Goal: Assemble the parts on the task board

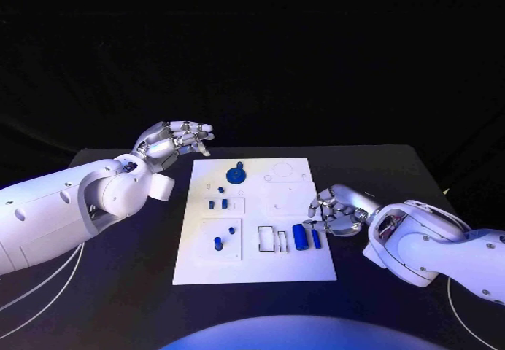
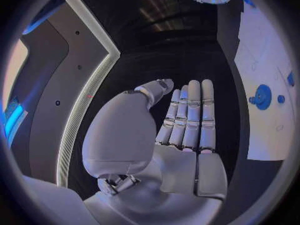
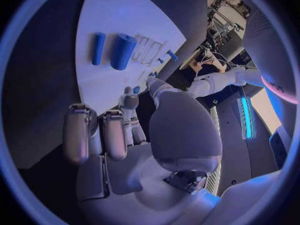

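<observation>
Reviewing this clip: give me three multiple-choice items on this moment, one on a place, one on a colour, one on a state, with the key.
1. Where is the right hand?
A. at the right edge of the task board
B. off the board's left side
C. beyond the board's far edge

2. What colour is the thick cylinder lying on the board?
A. red
B. blue
C. yellow

3. What is the left hand doing?
A. holding the round disc part
B. pressing on the board
C. holding nothing, off the board

Key: 1 A, its fingers sit at the board's right edge; 2 B, both views show it blue; 3 C, the left wrist view shows a bare palm.
</observation>
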Controlling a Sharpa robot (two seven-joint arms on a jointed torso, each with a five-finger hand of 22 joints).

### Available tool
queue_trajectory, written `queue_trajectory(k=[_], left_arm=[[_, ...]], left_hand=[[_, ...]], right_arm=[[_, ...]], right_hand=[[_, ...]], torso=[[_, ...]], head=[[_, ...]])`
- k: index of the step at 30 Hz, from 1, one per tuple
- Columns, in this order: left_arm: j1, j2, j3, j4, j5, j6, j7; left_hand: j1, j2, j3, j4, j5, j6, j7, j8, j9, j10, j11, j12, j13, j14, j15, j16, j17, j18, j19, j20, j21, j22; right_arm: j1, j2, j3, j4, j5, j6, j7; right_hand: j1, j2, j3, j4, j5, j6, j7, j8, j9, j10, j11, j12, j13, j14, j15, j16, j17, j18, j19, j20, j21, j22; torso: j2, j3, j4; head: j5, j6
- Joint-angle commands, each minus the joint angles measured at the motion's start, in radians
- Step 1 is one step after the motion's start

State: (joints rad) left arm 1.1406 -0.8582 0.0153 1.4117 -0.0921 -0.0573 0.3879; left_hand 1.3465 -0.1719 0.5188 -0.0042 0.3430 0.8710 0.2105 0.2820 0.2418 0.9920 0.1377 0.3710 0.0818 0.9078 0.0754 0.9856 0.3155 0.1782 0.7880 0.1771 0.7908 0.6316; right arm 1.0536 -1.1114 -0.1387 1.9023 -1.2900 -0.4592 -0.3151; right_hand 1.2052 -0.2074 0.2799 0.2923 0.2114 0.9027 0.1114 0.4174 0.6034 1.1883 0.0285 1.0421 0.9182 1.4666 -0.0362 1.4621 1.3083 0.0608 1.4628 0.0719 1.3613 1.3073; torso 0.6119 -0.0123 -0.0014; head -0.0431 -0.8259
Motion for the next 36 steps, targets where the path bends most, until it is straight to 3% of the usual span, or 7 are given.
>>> queue_trajectory(k=[1, 3, 7, 10, 15, 32, 36], left_arm=[[0.0, -0.005, 0.0, 0.008, 0.002, 0.021, 0.003], [0.0, -0.008, 0.0, 0.012, 0.002, 0.021, 0.003], [0.0, -0.009, 0.0, 0.015, 0.002, 0.021, 0.003], [0.0, -0.01, 0.0, 0.018, 0.002, 0.021, 0.004], [0.0, -0.012, 0.0, 0.021, 0.002, 0.02, 0.005], [0.0, -0.018, 0.0, 0.029, 0.002, 0.019, 0.004], [0.0, -0.02, 0.0, 0.029, 0.002, 0.019, 0.004]], left_hand=[[-0.006, 0.008, -0.005, -0.002, 0.002, -0.003, 0.001, -0.002, -0.001, 0.0, 0.008, -0.006, -0.001, -0.003, 0.006, -0.004, -0.001, 0.0, -0.007, 0.002, 0.004, 0.001], [-0.006, 0.008, -0.005, -0.002, 0.002, -0.003, 0.001, -0.002, -0.001, 0.0, 0.008, -0.006, -0.001, -0.003, 0.006, -0.004, -0.001, 0.0, -0.007, 0.002, 0.004, 0.001], [-0.006, 0.008, -0.005, -0.002, 0.002, -0.003, 0.0, -0.002, -0.001, -0.001, 0.008, -0.006, -0.001, -0.004, 0.006, -0.005, -0.001, 0.0, -0.008, 0.002, 0.004, 0.001], [-0.006, 0.008, -0.005, -0.002, 0.002, -0.003, 0.0, -0.002, -0.001, -0.001, 0.008, -0.006, -0.001, -0.004, 0.006, -0.005, -0.001, 0.0, -0.008, 0.002, 0.004, 0.001], [-0.006, 0.008, -0.005, -0.002, 0.002, -0.003, 0.0, -0.002, -0.001, -0.001, 0.008, -0.006, -0.001, -0.004, 0.006, -0.005, -0.001, 0.0, -0.008, 0.002, 0.004, 0.001], [-0.008, 0.008, -0.006, -0.001, 0.002, -0.003, 0.0, -0.002, -0.001, -0.002, 0.008, -0.007, -0.002, -0.004, 0.007, -0.005, -0.001, 0.0, -0.009, 0.003, 0.002, 0.001], [-0.008, 0.008, -0.006, -0.001, 0.002, -0.003, 0.0, -0.002, -0.001, -0.002, 0.008, -0.007, -0.002, -0.004, 0.007, -0.005, -0.001, 0.0, -0.009, 0.003, 0.002, 0.001]], right_arm=[[-0.017, 0.005, 0.0, 0.004, -0.108, -0.01, -0.084], [-0.029, 0.012, 0.0, 0.002, -0.126, -0.015, -0.1], [-0.039, 0.03, 0.0, -0.008, -0.153, -0.008, -0.126], [-0.045, 0.046, 0.0, -0.021, -0.172, 0.008, -0.15], [-0.05, 0.067, 0.0, -0.035, -0.189, 0.013, -0.168], [-0.065, 0.123, 0.0, -0.08, -0.209, 0.05, -0.206], [-0.068, 0.125, 0.0, -0.082, -0.222, 0.063, -0.218]], right_hand=[[-0.018, 0.001, -0.021, -0.001, 0.006, -0.008, -0.004, 0.003, 0.009, 0.004, 0.001, 0.005, 0.007, 0.057, -0.003, 0.007, 0.004, -0.02, 0.035, -0.005, 0.006, 0.21], [-0.031, 0.002, -0.042, -0.001, 0.023, -0.015, -0.004, 0.003, 0.017, 0.002, 0.002, 0.003, 0.012, 0.057, -0.003, 0.008, 0.005, -0.02, 0.035, -0.004, 0.006, 0.209], [-0.045, 0.005, -0.062, 0.0, 0.018, -0.024, -0.002, 0.0, 0.023, 0.0, 0.004, 0.001, 0.017, 0.057, -0.002, 0.009, 0.006, -0.02, 0.034, -0.004, 0.005, 0.209], [-0.057, 0.008, -0.084, 0.0, 0.011, -0.03, 0.0, -0.003, 0.028, -0.006, 0.005, -0.006, 0.016, 0.056, 0.0, 0.009, 0.005, -0.019, 0.032, -0.002, 0.001, 0.208], [-0.065, 0.015, -0.102, 0.001, 0.008, -0.03, -0.001, -0.002, 0.034, -0.005, 0.005, -0.006, 0.021, 0.056, 0.0, 0.008, 0.004, -0.019, 0.032, -0.002, 0.001, 0.208], [-0.082, 0.036, -0.152, 0.001, 0.006, -0.028, -0.002, 0.001, 0.047, -0.002, 0.004, -0.005, 0.037, 0.054, 0.0, 0.006, -0.001, -0.018, 0.03, -0.001, -0.004, 0.207], [-0.088, 0.044, -0.173, 0.001, 0.005, -0.026, -0.003, 0.002, 0.052, 0.001, 0.004, -0.002, 0.045, 0.054, -0.001, 0.006, -0.001, -0.018, 0.03, -0.001, -0.003, 0.207]], torso=[[0.0, -0.0035, -0.0168], [0.001, -0.0043, -0.0211], [0.001, -0.0074, -0.022], [0.004, -0.0111, -0.015], [0.007, -0.0122, -0.0086], [0.011, -0.0085, -0.0106], [0.01, -0.0097, -0.0112]], head=[[0.002, -0.003], [0.003, -0.005], [0.0, -0.006], [-0.006, -0.004], [-0.011, -0.004], [0.0, -0.009], [0.0, -0.011]])
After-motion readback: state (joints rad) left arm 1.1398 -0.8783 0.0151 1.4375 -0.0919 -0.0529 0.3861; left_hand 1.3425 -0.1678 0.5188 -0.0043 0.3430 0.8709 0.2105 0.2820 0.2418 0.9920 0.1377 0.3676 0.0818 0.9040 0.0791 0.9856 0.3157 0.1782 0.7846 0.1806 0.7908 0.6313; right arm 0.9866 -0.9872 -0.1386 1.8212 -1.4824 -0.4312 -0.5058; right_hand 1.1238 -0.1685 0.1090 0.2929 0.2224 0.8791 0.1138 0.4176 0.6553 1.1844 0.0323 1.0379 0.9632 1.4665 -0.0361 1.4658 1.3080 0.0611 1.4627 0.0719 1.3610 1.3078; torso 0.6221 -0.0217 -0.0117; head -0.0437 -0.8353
